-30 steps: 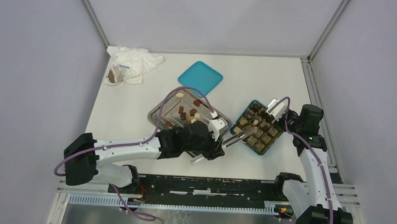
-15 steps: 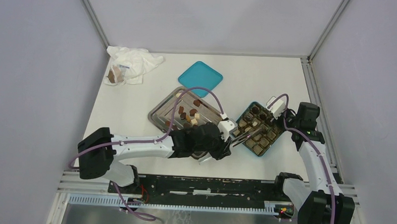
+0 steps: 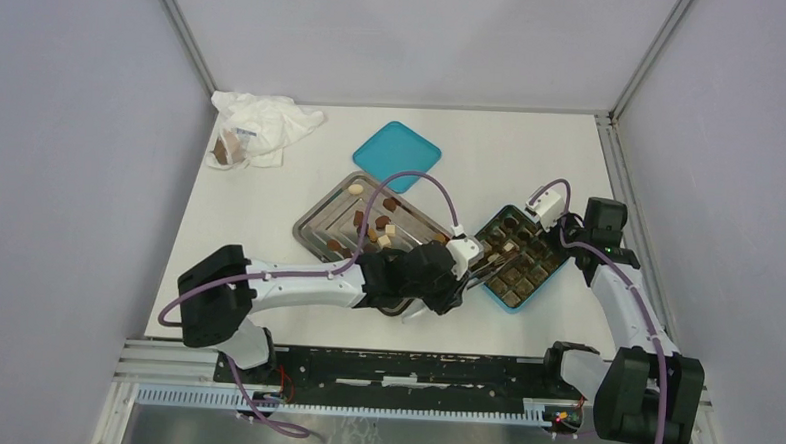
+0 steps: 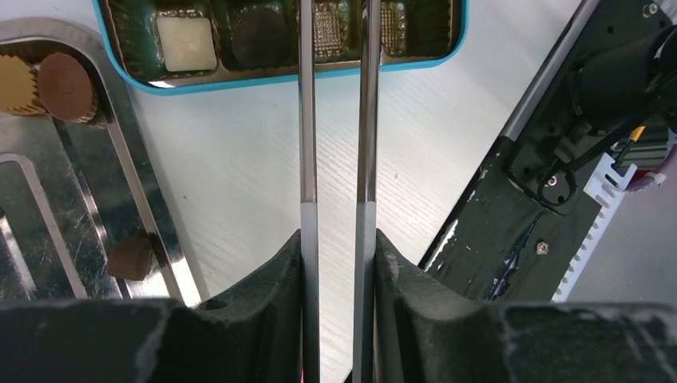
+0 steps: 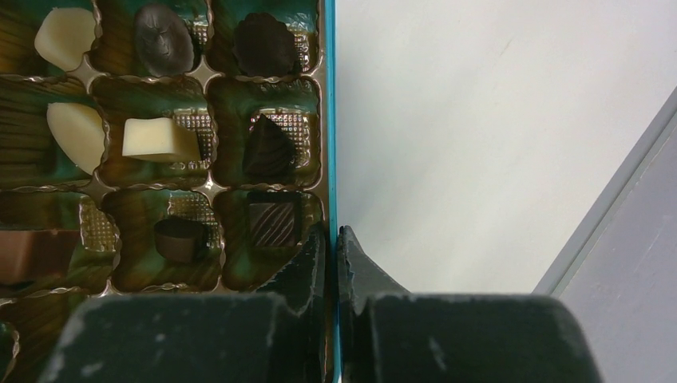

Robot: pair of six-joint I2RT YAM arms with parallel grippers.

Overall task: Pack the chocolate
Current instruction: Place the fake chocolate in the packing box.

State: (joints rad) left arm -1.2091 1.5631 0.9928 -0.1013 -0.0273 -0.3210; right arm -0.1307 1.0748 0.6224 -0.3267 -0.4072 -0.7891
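Observation:
Several small chocolate pieces (image 3: 379,224) lie on the steel tray (image 3: 314,219). Others sit in cells of the teal box (image 3: 526,300), among them a white square (image 4: 186,44) and a white cube (image 5: 156,137). My left gripper (image 3: 457,278) (image 4: 337,235) is shut on steel tongs (image 4: 307,120). Their blades reach over the near edge of the box (image 4: 279,73), and their tips run out of the left wrist view, so I cannot tell if they hold a piece. My right gripper (image 3: 559,227) (image 5: 331,231) is shut on the box's thin teal wall (image 5: 329,120).
A teal lid (image 3: 397,154) lies on the table behind the tray. A white wrinkly bag (image 3: 263,126) with a brown lump sits at the far left corner. The tray's rim (image 4: 136,175) lies just left of the tongs, a brown piece (image 4: 132,255) beside it.
My left arm has moved slightly right and kept the tongs over the box. The right gripper and the box have shifted slightly.

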